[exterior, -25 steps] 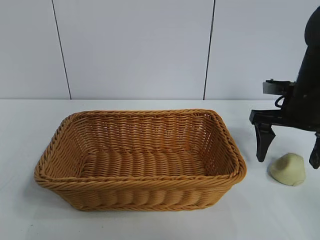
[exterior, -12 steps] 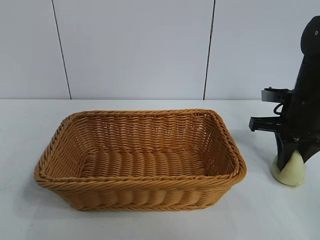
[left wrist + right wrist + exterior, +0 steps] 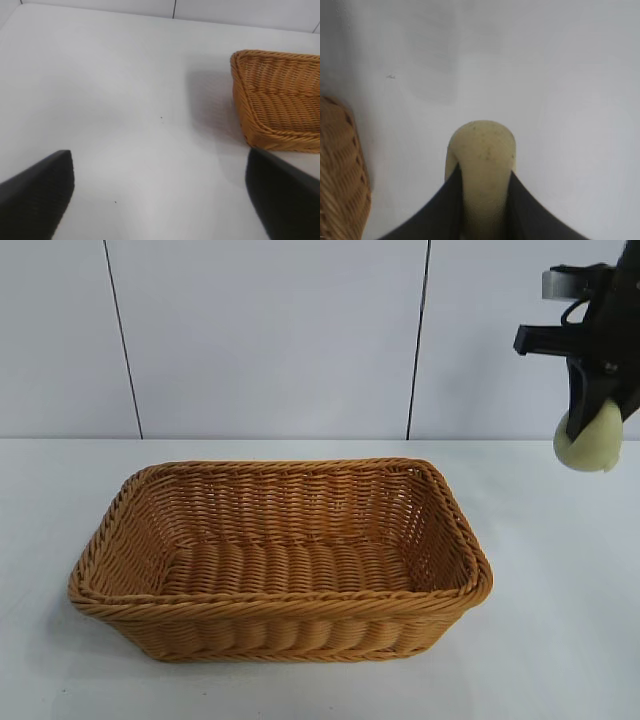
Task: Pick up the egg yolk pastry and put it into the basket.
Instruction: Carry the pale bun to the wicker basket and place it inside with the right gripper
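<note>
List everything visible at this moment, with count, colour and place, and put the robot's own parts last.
basket: one, golden-brown woven wicker, rectangular, standing on the table in the middle of the exterior view; nothing in it.
egg yolk pastry: one, pale yellow-cream, held in the air at the right of the exterior view, above table level and to the right of the basket.
table: one, white, under the basket.
wall: white panels with dark vertical seams, behind the table.
right gripper: one, black, pointing down, shut on the egg yolk pastry, high at the right edge of the exterior view.
left gripper: one, black, open, over bare table beside the basket's end; seen only in its own wrist view.
</note>
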You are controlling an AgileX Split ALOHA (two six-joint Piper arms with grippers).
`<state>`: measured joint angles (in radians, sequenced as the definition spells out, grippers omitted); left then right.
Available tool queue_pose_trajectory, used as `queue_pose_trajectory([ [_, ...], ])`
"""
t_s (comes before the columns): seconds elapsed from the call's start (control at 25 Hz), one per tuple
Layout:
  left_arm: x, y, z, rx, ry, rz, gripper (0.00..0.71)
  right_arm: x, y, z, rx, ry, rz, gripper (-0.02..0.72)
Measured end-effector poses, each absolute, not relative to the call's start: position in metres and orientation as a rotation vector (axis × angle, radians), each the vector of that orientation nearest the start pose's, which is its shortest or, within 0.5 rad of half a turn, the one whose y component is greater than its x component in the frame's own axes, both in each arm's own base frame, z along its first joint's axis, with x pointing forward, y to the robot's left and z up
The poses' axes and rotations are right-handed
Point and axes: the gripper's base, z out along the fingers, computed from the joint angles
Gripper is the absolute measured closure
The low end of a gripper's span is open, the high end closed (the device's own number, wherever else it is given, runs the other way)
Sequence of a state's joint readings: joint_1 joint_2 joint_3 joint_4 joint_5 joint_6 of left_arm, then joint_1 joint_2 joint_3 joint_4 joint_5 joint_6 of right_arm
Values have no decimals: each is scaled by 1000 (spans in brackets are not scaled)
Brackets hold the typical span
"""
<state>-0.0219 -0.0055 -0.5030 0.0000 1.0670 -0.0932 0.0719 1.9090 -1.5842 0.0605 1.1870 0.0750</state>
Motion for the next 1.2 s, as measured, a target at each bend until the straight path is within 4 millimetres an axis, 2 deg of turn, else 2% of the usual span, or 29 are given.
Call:
queue_pose_trajectory([
  [0.08, -6, 0, 278, -73, 2041, -72, 42, 393, 45, 258, -13, 2972, 107, 575],
  [0.2, -6, 0, 278, -73, 2041, -72, 42, 391, 75, 265, -101, 2951, 119, 575],
  [0.48, -6, 0, 278, -73, 2041, -72, 42, 366, 170, 268, -377, 2892, 182, 575],
  [0.64, -6, 0, 278, -73, 2041, -72, 42, 350, 214, 263, -469, 2844, 231, 575],
  [0.76, -6, 0, 278, -73, 2041, -72, 42, 346, 241, 243, -533, 2849, 239, 575],
  [0.92, -6, 0, 278, -73, 2041, -72, 42, 348, 264, 208, -581, 2854, 238, 575],
  [1.04, -6, 0, 278, -73, 2041, -72, 42, 354, 272, 177, -577, 2873, 232, 575],
  [1.2, -6, 0, 278, -73, 2041, -72, 42, 357, 274, 150, -574, 2917, 205, 570],
])
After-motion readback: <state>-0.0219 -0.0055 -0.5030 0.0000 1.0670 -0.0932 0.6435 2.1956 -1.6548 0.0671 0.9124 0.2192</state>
